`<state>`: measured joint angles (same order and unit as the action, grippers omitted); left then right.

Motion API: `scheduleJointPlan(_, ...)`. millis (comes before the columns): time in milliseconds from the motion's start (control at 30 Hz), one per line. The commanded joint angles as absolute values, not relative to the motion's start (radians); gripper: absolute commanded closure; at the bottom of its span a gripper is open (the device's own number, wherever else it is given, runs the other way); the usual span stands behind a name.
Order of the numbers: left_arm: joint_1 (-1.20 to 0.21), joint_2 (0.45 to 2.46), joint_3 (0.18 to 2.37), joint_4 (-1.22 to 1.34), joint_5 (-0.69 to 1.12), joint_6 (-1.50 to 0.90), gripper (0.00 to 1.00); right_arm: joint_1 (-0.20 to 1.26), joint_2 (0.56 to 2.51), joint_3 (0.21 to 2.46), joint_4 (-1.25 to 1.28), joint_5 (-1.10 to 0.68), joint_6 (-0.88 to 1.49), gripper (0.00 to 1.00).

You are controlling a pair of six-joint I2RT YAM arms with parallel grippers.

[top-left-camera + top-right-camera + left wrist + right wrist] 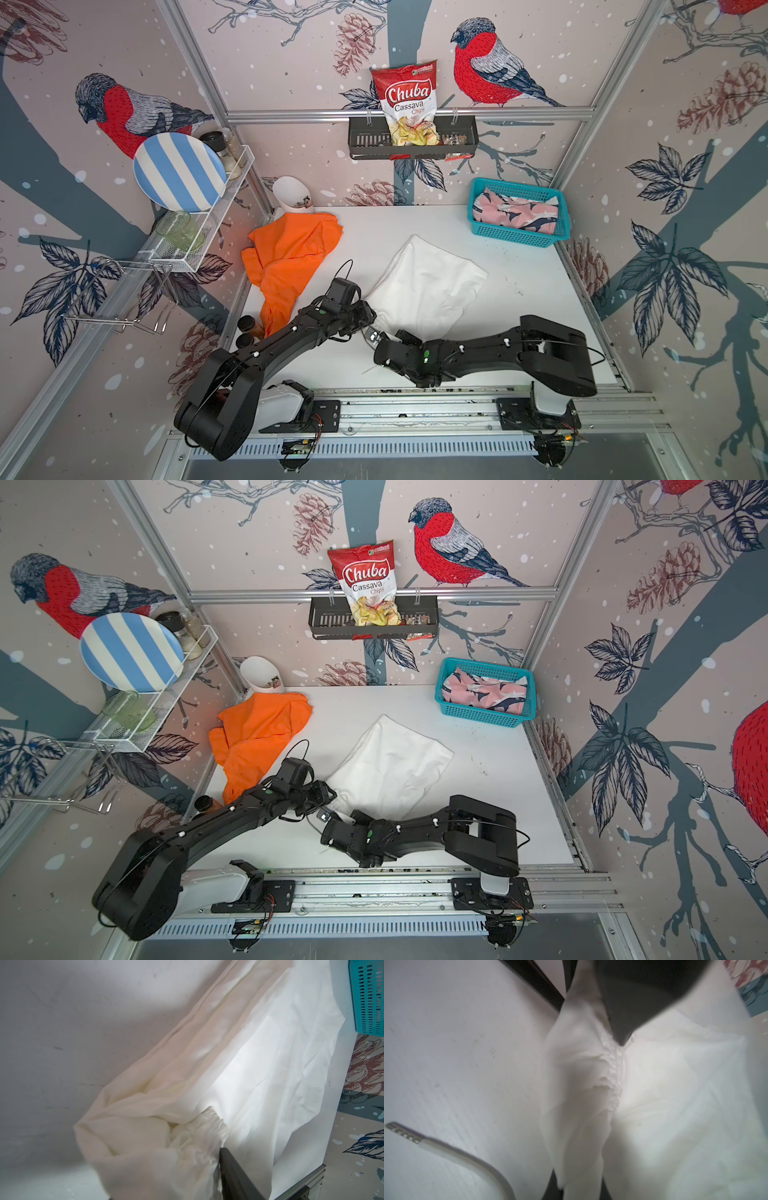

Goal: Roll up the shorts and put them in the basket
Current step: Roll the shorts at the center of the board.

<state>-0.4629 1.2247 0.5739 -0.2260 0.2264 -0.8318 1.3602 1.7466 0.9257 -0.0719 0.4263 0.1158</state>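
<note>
grip check: right gripper pinched narrow on white shorts at gathered waistband; cloth spread mid table. left gripper jaws parted, same bunch between them. orange shorts heaped left; pink shark-print shorts in teal basket.

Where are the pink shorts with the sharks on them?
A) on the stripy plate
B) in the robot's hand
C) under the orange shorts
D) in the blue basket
D: the pink shark shorts lie inside the blue basket at the back of the table, far from both arms.
</note>
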Motion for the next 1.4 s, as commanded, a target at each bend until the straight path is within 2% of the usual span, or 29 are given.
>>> scheduleJointPlan(0, -0.456, 1.181, 0.611, -0.301, 0.141, -0.79, 0.45, 1.244, 1.667, 0.852, 0.067, -0.076, 0.292, 1.0)
scheduleJointPlan(67, -0.457, 1.134, 0.625, -0.308, 0.142, -0.777, 0.37, 1.139, 1.644, 0.778, 0.205, -0.348, 0.398, 1.0)
scheduleJointPlan(167, -0.458, 1.091, 0.65, -0.327, 0.159, -0.759, 0.3, 1.033, 1.671, 0.695, 0.423, -0.604, 0.573, 1.0)
scheduleJointPlan(267, -0.461, 1.109, 0.668, -0.334, 0.192, -0.743, 0.29, 0.937, 1.736, 0.632, 0.588, -0.722, 0.734, 1.0)
scheduleJointPlan(400, -0.498, 1.172, 0.675, -0.31, 0.192, -0.75, 0.29, 0.822, 1.813, 0.553, 0.739, -0.768, 0.909, 1.0)
scheduleJointPlan(533, -0.542, 1.23, 0.67, -0.263, 0.178, -0.775, 0.3, 0.758, 1.84, 0.519, 0.698, -0.728, 0.927, 1.0)
scheduleJointPlan(900, -0.563, 1.399, 0.707, -0.255, 0.089, -0.738, 0.29, 0.77, 1.827, 0.536, 0.58, -0.677, 0.879, 1.0)
scheduleJointPlan(1000, -0.554, 1.451, 0.706, -0.259, 0.095, -0.72, 0.35, 0.787, 1.79, 0.565, 0.482, -0.635, 0.82, 0.89)
scheduleJointPlan(1100, -0.548, 1.485, 0.696, -0.246, 0.101, -0.707, 0.43, 0.815, 1.724, 0.619, 0.305, -0.545, 0.719, 0.69)
scheduleJointPlan(1200, -0.539, 1.512, 0.692, -0.23, 0.111, -0.698, 0.45, 0.865, 1.651, 0.709, 0.074, -0.356, 0.605, 0.54)
scheduleJointPlan(1367, -0.537, 1.533, 0.687, -0.216, 0.122, -0.691, 0.46, 0.96, 1.582, 0.859, -0.216, -0.025, 0.493, 0.41)
